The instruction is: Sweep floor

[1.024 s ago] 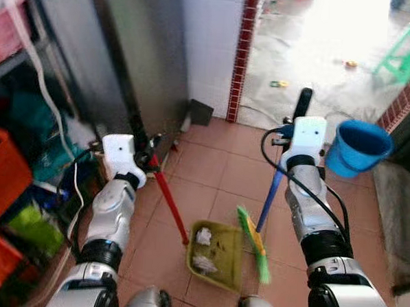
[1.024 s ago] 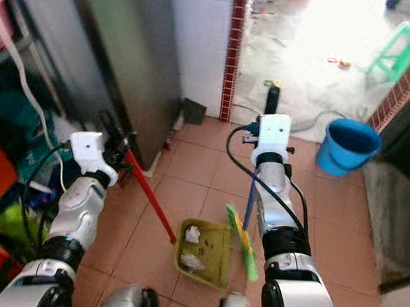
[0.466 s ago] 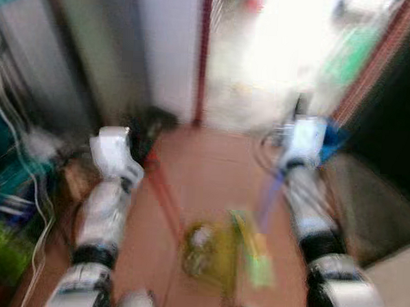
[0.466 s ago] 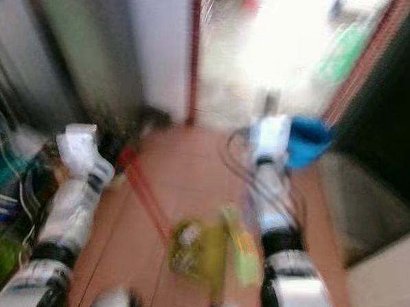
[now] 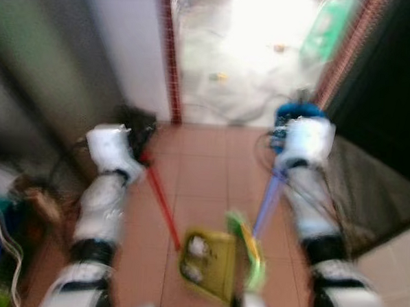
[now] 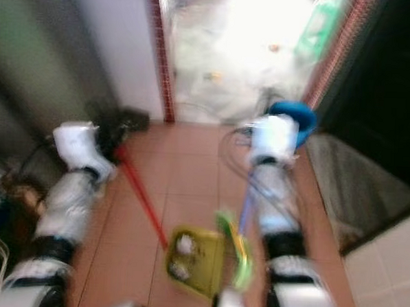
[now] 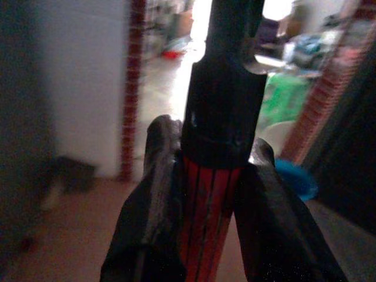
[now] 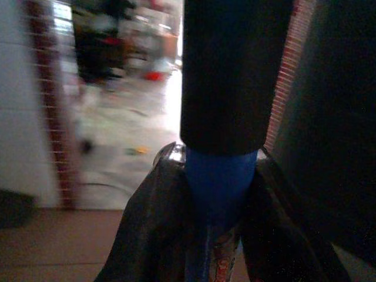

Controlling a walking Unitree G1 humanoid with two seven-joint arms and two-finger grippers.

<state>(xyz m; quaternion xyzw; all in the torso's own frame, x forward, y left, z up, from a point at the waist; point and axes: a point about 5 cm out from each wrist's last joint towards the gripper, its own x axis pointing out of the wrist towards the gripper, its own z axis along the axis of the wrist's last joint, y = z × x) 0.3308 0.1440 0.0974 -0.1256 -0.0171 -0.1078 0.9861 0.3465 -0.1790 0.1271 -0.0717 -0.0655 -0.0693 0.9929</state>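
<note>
The left gripper (image 7: 205, 194) has its fingers (image 7: 158, 176) squeezed around the red dustpan handle (image 7: 205, 205). Down past them, the yellow dustpan (image 5: 209, 264) sits on the tile floor (image 5: 204, 167) with white scraps inside. The right gripper (image 8: 217, 194) fingers (image 8: 153, 217) pinch the blue broom handle (image 8: 217, 182), and its green brush (image 5: 248, 248) touches the dustpan.

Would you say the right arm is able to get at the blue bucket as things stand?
Probably not: the right gripper is shut on the blue broom handle, so it isn't free, though the blue bucket sits just beyond it.
</note>
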